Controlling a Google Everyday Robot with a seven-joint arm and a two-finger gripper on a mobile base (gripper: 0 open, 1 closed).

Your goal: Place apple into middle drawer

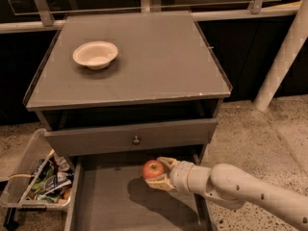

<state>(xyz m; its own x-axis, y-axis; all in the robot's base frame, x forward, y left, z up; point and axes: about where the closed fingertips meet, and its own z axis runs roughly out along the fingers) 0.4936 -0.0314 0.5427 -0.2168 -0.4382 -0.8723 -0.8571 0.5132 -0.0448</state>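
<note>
The gripper (161,173) grasps the red, yellow-patched apple (153,169) above the middle drawer (110,203).

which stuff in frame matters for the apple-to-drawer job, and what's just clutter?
In the job:
- apple
- gripper, shut on the apple, above the open drawer
- middle drawer, pulled open

Lying about:
- white bowl on the cabinet top
- knobbed drawer front, closed
- clear bin of packets, on the floor left of the cabinet
</note>
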